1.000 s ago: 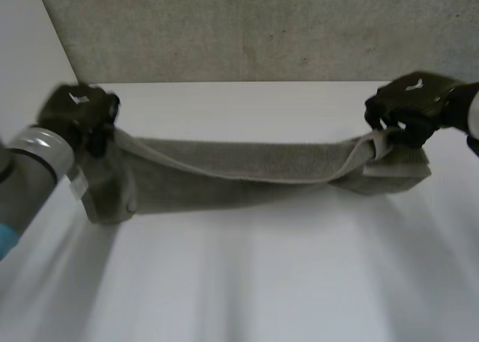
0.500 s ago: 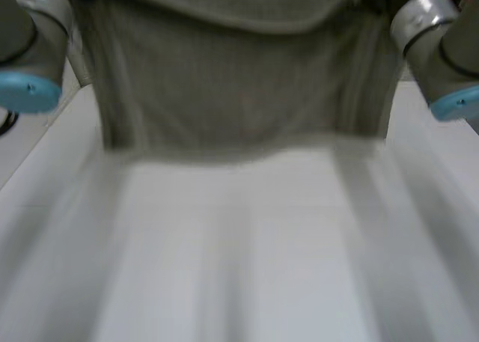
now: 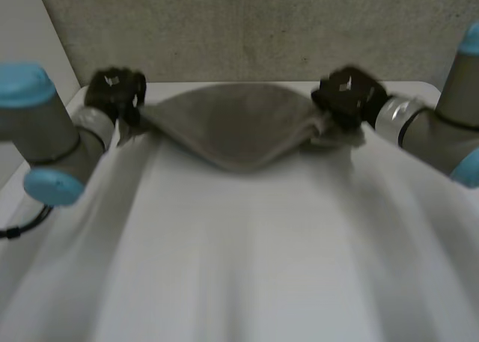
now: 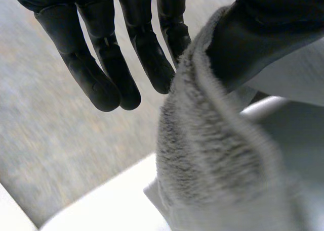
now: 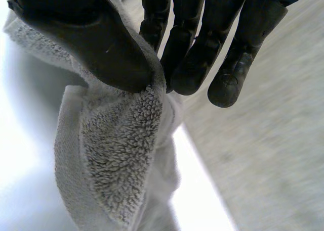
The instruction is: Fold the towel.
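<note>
A grey-green towel (image 3: pixel 228 129) hangs stretched between my two hands near the table's far edge, sagging in the middle to a rounded belly. My left hand (image 3: pixel 114 93) pinches the towel's left end; in the left wrist view the thumb (image 4: pixel 263 34) presses the towel (image 4: pixel 212 160) against the fingers (image 4: pixel 147 44). At the right end, my right hand (image 3: pixel 348 95) holds the other end. There the thumb (image 5: pixel 86 34) clamps the looped terry towel (image 5: pixel 119 155) against the fingers (image 5: pixel 195 49).
The white table (image 3: pixel 247 260) stretches toward me below the towel. A grey speckled wall (image 3: pixel 254 28) stands just behind the table's far edge. Both grey arms with light-blue caps (image 3: pixel 45 185) flank the table sides.
The towel was held up as a long band a second ago, was then lifted high and close to the camera, and now hangs far back between the hands, which have drawn nearer each other.
</note>
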